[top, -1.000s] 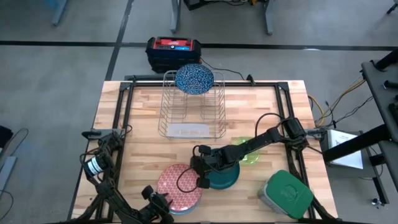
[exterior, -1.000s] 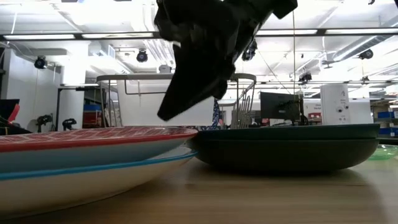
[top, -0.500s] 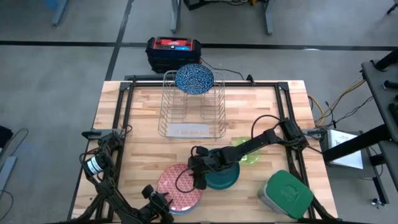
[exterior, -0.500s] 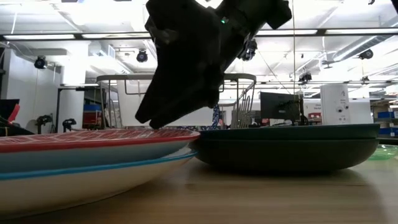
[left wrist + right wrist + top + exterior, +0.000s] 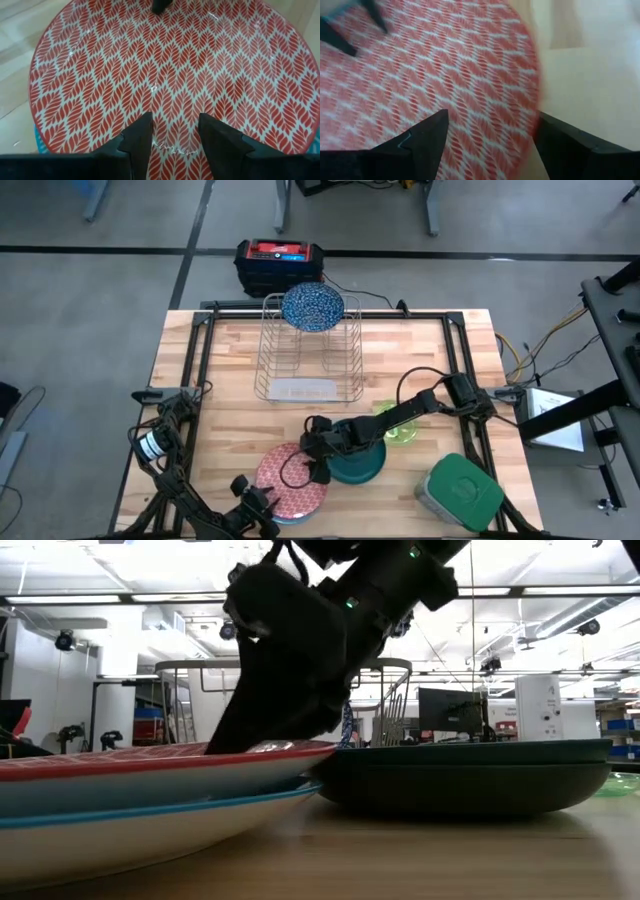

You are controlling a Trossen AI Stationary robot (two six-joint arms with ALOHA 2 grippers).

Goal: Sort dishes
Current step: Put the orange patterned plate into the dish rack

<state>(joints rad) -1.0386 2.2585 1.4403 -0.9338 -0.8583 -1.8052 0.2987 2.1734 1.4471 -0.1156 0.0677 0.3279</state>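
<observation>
My right fingers (image 5: 487, 137) stand apart, straddling the rim of the red-patterned plate (image 5: 288, 481), nothing clamped. My left fingers (image 5: 175, 135) are apart too, hovering over that same plate from the near edge of the worktop (image 5: 230, 365). The plate tops a stack; a dark green plate (image 5: 358, 463) sits just beside it. A blue-speckled plate (image 5: 313, 307) stands upright in the wire rack (image 5: 305, 370). A green-lidded container (image 5: 460, 492) stands near the corner.
</observation>
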